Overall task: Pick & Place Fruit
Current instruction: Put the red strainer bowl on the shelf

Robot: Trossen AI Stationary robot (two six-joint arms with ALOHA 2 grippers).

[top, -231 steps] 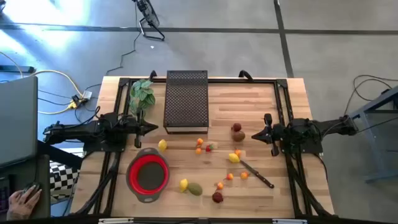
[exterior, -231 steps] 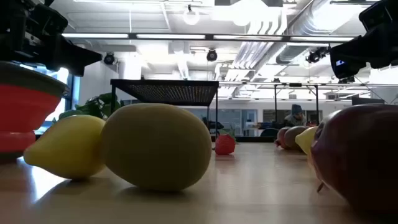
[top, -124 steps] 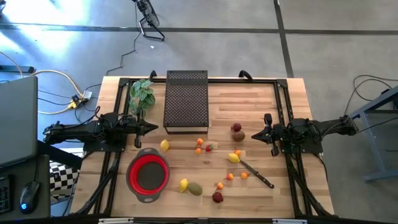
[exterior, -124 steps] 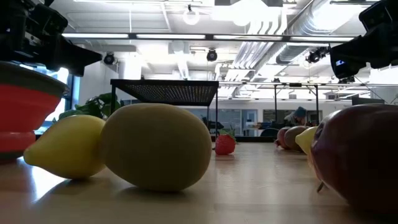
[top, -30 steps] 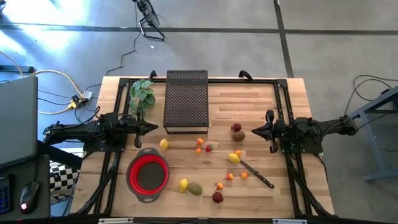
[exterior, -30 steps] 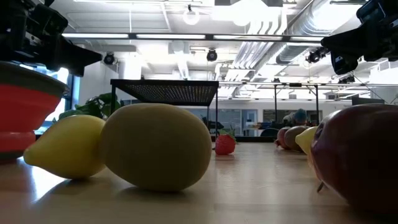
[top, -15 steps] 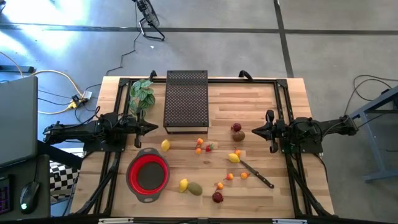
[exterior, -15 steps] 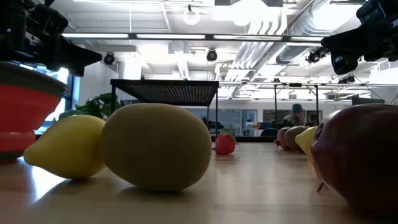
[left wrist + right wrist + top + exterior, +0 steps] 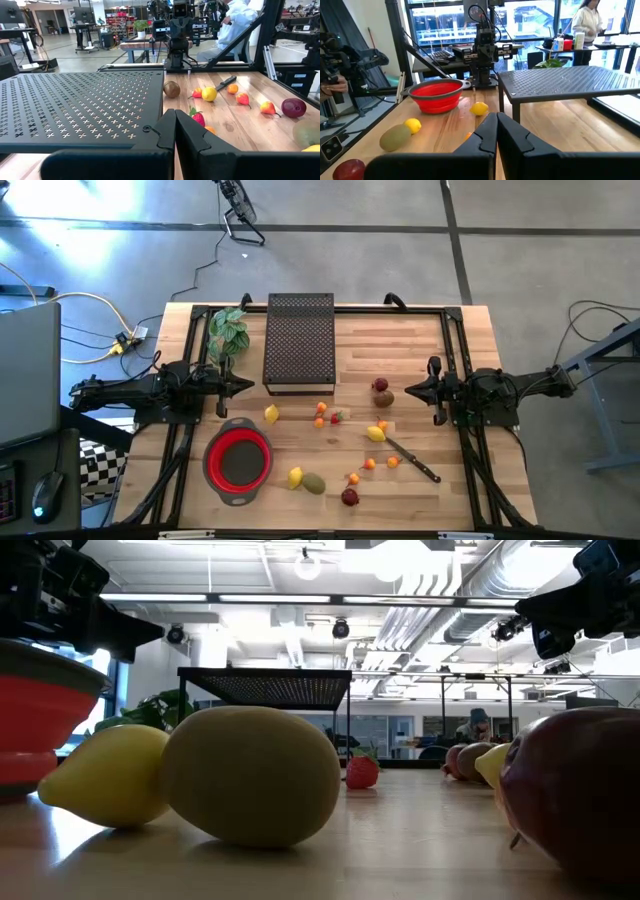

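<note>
Since a second ago, the lemon (image 9: 271,413) beside the left pincer (image 9: 247,385) has rolled slightly toward the centre; both arms stayed put. Each pincer is closed tight and empty, hovering above the surface (image 9: 400,350). The right pincer (image 9: 408,389) sits just beside the kiwi (image 9: 384,399); remaining fruit (image 9: 350,478) lies scattered between the pincers.

We see a black mesh rack (image 9: 300,343); leafy plant (image 9: 226,330) just beside it, red bowl (image 9: 238,461) nearer the front, prob. a knife (image 9: 413,459) well apart.
</note>
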